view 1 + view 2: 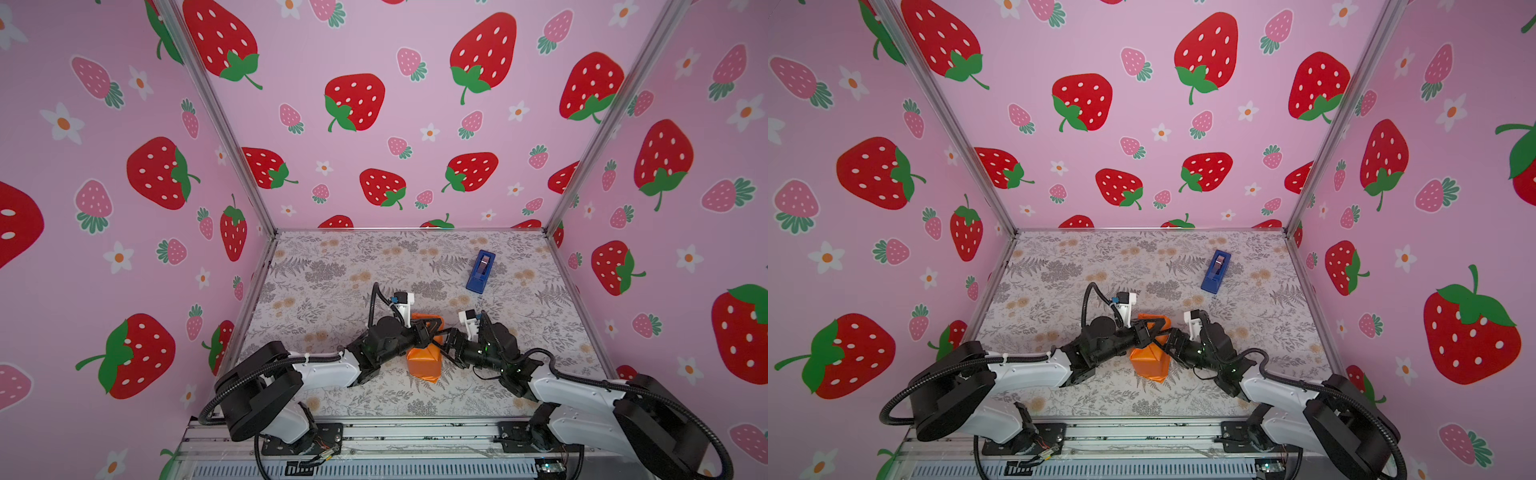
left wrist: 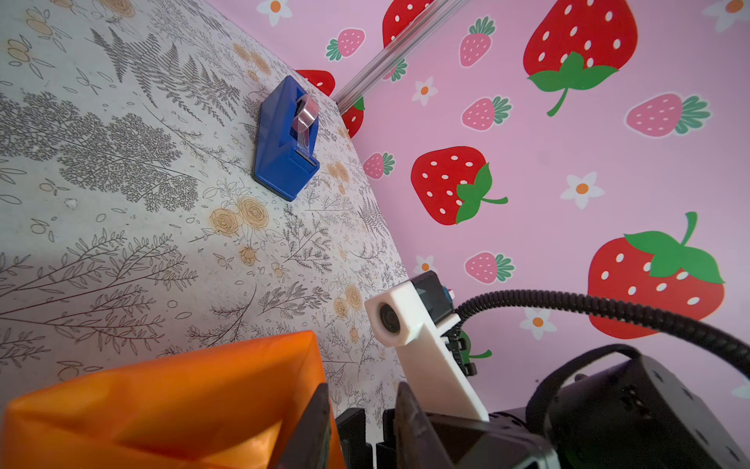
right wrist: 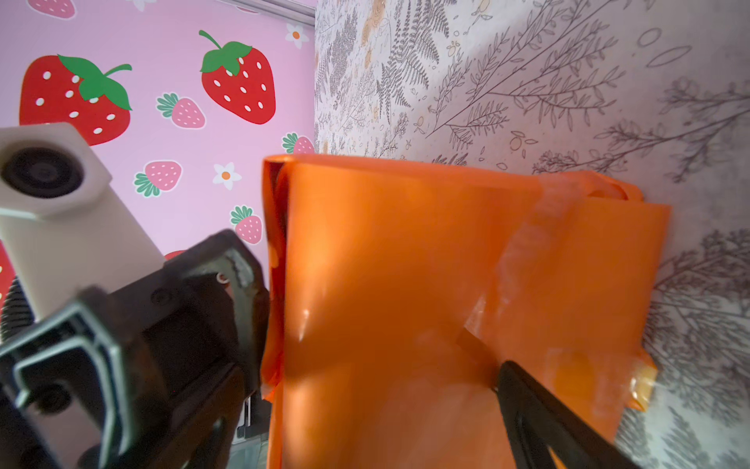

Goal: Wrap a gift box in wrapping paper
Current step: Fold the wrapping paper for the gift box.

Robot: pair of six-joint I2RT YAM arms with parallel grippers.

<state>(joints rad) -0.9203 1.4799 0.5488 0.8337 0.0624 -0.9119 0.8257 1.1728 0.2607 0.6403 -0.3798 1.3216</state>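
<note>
**Wrapped parcel sits between both grippers, centre-front of the table; tape lies far-right.**

The glossy orange wrapping paper [image 1: 422,363] fully covers the gift box, no black cardboard showing, and the parcel stands on the grey floral table covering [image 1: 332,270]. The left gripper [image 2: 360,392] reaches over from the left, fingers a little apart with nothing visible between them, one finger against the parcel's folded top edge. The right gripper [image 1: 444,341] faces the right flank, the side with the clear tape strip [image 3: 544,227]. Its fingers are spread wide, and one finger [image 3: 527,402] lies over the paper with no clamp seen. The long axis looks near-to-far in both top views, but the arms hide the middle, so I'm unsure. The narrow blue plastic tape dispenser [image 1: 481,271] lies beyond-right, well apart and nearer the right arm. My read: if more tape is needed, right fetches and left holds the fold.
</note>
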